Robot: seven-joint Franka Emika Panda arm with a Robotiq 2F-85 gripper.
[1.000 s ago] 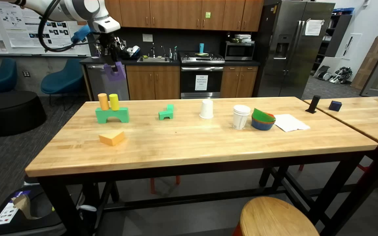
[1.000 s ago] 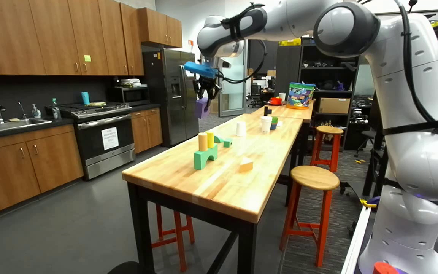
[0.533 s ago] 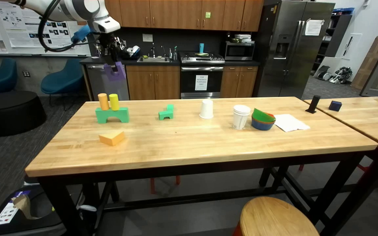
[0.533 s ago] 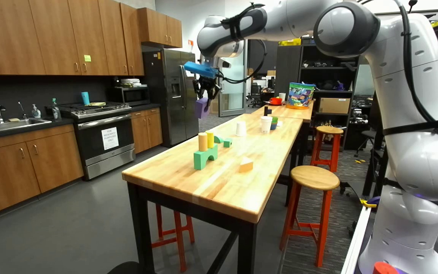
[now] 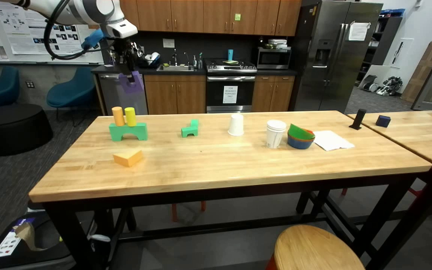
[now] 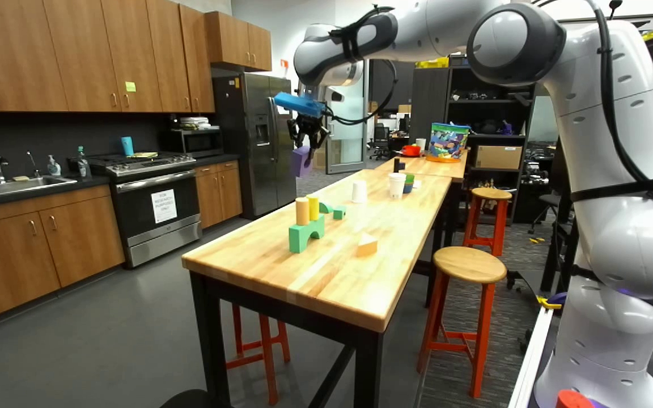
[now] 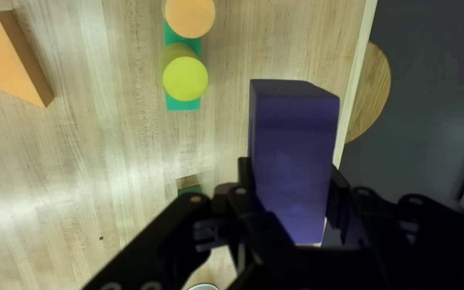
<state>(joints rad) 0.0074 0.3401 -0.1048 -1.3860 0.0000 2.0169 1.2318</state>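
Wooden cabinets (image 6: 91, 54) above grey floor (image 6: 105, 334)

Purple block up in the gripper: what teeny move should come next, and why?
I'd probably shift the purple block sideways toward the yellow cylinder and orange cylinder before lowering anything: the gripper holds it up in the air, and in the wrist view it shows beside them, nearer the table edge.

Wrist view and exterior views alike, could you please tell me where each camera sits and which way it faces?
In an exterior view: beside the long edge of the table, facing the stove; wrist and pincer show.
In an exterior view: beyond the table's short end, looking lengthwise; most of the arm shows.
Wrist view: on the wrist, looking down at the table; the pincer shows, gripping the purple block.
Both exterior views share the table, purple block and green arch.
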